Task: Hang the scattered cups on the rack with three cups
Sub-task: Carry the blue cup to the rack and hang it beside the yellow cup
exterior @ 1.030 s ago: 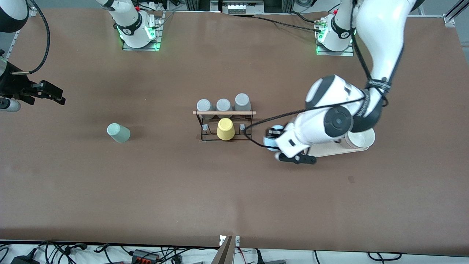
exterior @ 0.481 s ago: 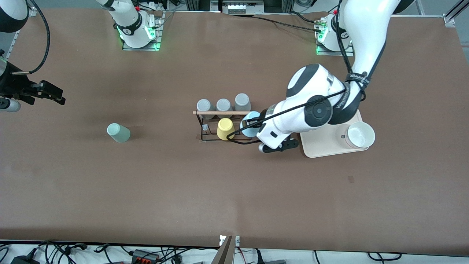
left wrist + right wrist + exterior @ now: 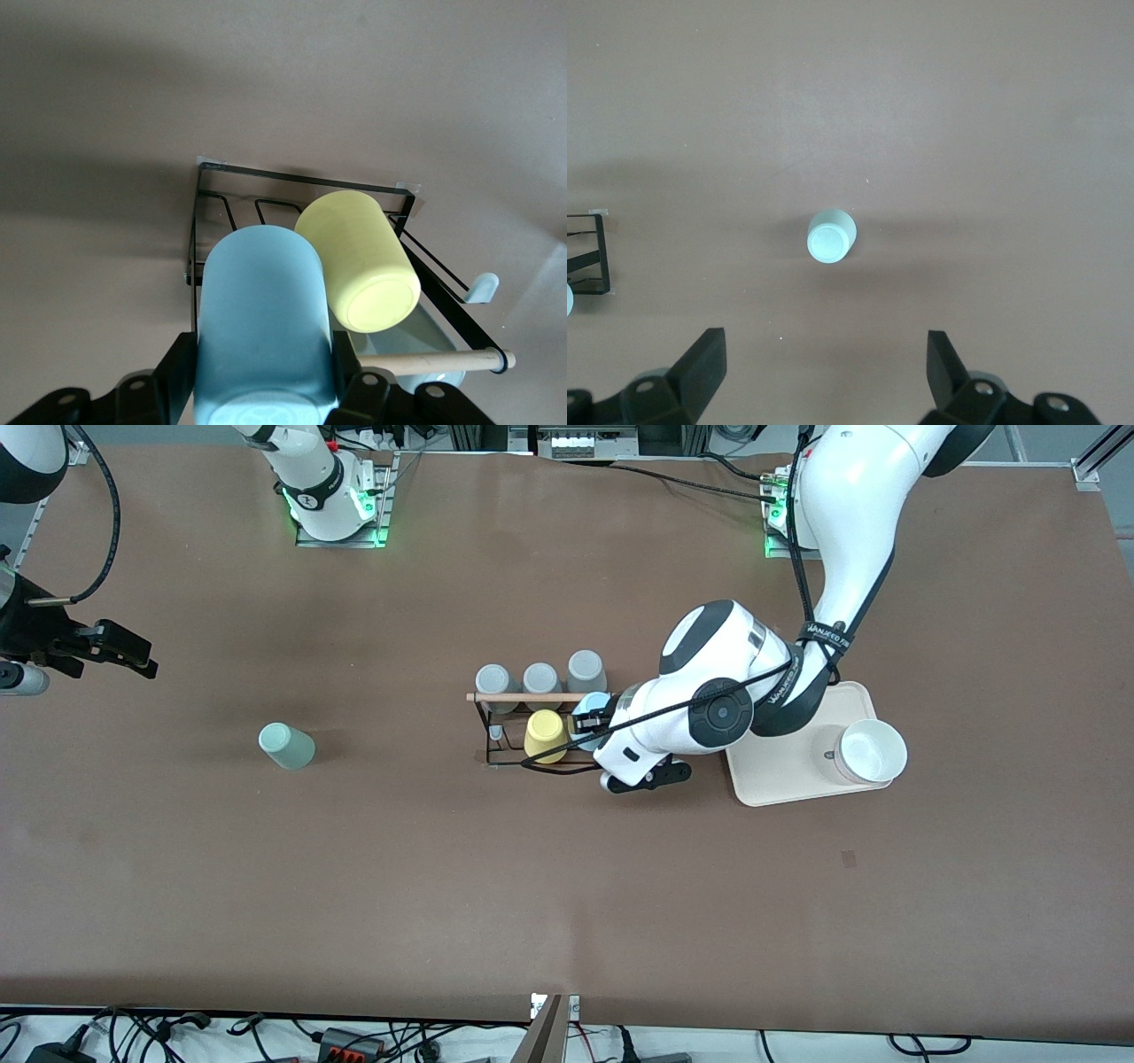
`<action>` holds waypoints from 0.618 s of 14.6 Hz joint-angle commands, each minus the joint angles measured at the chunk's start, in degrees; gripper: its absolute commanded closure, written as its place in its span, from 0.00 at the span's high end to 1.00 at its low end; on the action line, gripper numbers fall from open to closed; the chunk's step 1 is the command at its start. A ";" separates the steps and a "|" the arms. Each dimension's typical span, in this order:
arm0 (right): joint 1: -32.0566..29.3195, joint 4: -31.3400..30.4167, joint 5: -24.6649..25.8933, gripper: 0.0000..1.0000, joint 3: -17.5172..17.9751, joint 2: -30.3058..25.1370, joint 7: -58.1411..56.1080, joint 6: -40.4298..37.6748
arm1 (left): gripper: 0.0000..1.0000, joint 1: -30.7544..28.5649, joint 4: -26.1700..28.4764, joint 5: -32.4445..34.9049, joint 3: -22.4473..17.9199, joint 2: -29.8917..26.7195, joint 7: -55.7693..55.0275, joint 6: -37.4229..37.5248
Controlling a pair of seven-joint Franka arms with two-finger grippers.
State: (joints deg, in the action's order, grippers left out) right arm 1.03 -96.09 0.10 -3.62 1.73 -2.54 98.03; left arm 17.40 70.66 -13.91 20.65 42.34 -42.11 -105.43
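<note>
Left pincer (image 3: pixel 266 398) of mine clamps the light blue cup (image 3: pixel 261 328) over the rack (image 3: pixel 542 731), touching the yellow cup (image 3: pixel 359 261); crowding could dislodge it. Right pincer (image 3: pixel 824 372) waits splayed above the mint cup (image 3: pixel 831 235) on the counter (image 3: pixel 443 886).

you get bright, even overhead light on the matte table (image 3: pixel 354 886), no glare. soft shadows sit under things; a broad dim band crosses the left wrist view. green base lights (image 3: pixel 372 509) glow. focus stays sharp.
</note>
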 commanded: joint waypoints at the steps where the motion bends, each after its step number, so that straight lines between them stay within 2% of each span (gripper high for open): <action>1: -0.33 0.12 -0.10 1.00 0.01 -0.24 -0.62 0.06 | 0.08 0.61 -1.31 -0.68 -0.08 0.90 0.63 0.24; 5: -0.33 0.12 -0.10 1.00 -0.16 -0.15 -0.62 0.06 | 0.11 1.84 -0.96 -0.33 -0.34 2.74 0.63 -4.51; 6: -0.41 0.12 -0.10 1.00 -0.25 -0.15 -0.62 0.06 | 0.27 2.10 -0.96 -0.16 -0.61 2.75 0.54 -4.69; 7: -0.41 0.12 -0.19 1.00 -0.25 -0.15 -0.62 0.06 | 0.96 2.02 -0.96 1.24 -0.61 2.49 0.36 -4.52; 9: -0.41 0.12 -0.10 1.00 -0.25 -0.15 -0.62 0.06 | 1.00 1.41 -1.49 7.20 -0.44 0.74 0.10 -3.73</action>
State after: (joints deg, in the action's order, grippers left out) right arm 0.89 -96.09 0.10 -3.85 1.74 -2.54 98.03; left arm 18.93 70.49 -10.74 20.58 44.69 -42.10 -110.03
